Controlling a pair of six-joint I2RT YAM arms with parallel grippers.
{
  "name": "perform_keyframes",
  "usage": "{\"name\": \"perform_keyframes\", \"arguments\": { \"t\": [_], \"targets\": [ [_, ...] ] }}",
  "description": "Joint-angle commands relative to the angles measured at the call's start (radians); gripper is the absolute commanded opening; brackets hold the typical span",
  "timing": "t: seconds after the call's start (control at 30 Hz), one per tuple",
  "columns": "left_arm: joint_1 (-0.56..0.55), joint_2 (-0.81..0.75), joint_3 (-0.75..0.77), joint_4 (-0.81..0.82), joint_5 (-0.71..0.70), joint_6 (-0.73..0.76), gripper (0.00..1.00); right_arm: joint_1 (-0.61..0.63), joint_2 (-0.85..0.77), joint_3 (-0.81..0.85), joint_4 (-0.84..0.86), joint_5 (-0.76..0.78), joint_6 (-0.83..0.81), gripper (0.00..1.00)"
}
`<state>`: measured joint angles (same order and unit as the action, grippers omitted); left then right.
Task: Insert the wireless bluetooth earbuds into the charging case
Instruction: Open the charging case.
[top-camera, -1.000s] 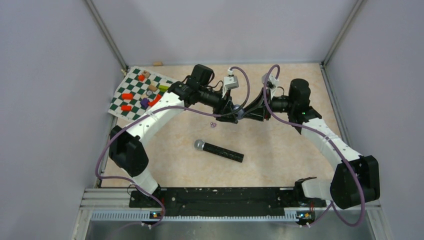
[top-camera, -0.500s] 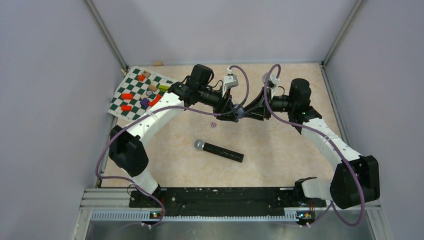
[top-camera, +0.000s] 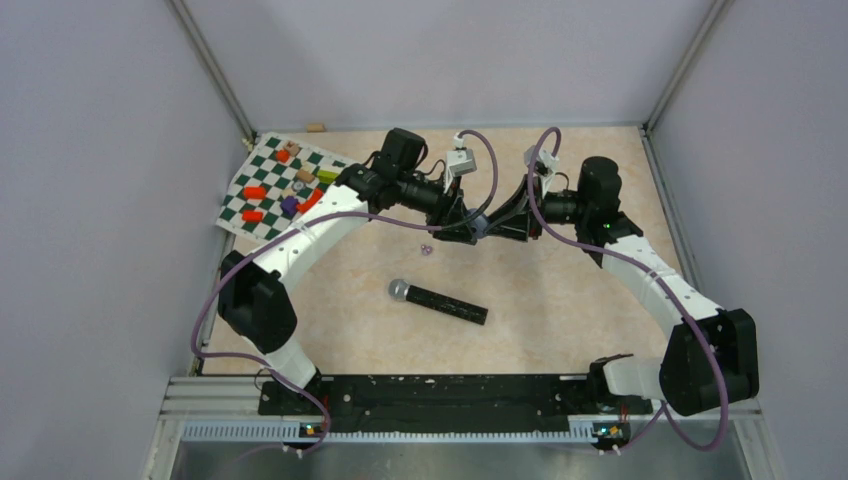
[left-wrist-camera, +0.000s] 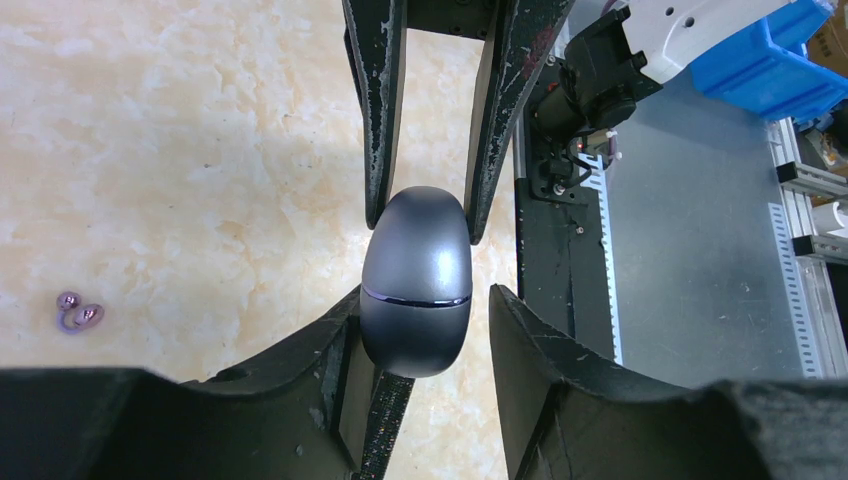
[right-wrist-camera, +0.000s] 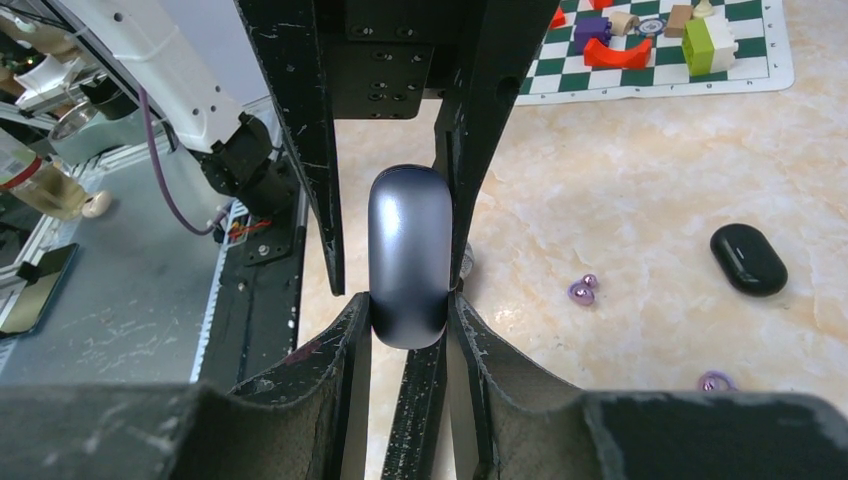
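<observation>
The glossy grey, egg-shaped charging case (right-wrist-camera: 407, 255) hangs over the marbled beige tabletop (left-wrist-camera: 200, 150), pinched by the right gripper (right-wrist-camera: 408, 300). The left gripper (left-wrist-camera: 422, 295) straddles it loosely, one finger touching. Two shiny purple earbuds (left-wrist-camera: 78, 313) lie together nearby.

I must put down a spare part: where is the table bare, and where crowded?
Bare: the tabletop between the microphone and the right arm; also the strip between the microphone and the base rail. Crowded: the chessboard mat full of blocks, and the middle, where the left tool and the right tool meet at the grey case beside the purple earbuds.
</observation>
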<state>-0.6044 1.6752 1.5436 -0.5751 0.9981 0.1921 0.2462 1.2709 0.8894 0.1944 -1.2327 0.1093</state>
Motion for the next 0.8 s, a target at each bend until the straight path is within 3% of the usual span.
{"name": "perform_keyframes", "arguments": {
  "t": [0.0, 0.37, 0.77],
  "targets": [
    [0.003, -0.048, 0.003, 0.045, 0.026, -0.011, 0.51, -0.012, 0.003, -0.013, 0.049, -0.03, 0.011, 0.16],
    [0.003, -0.035, 0.005, 0.053, 0.034, -0.019, 0.45, -0.01, 0.008, -0.016, 0.056, -0.028, 0.011, 0.15],
    [0.003, -0.033, -0.002, 0.058, 0.031, -0.017, 0.19, -0.01, -0.002, -0.016, 0.057, -0.031, 0.012, 0.19]
  ]
}}
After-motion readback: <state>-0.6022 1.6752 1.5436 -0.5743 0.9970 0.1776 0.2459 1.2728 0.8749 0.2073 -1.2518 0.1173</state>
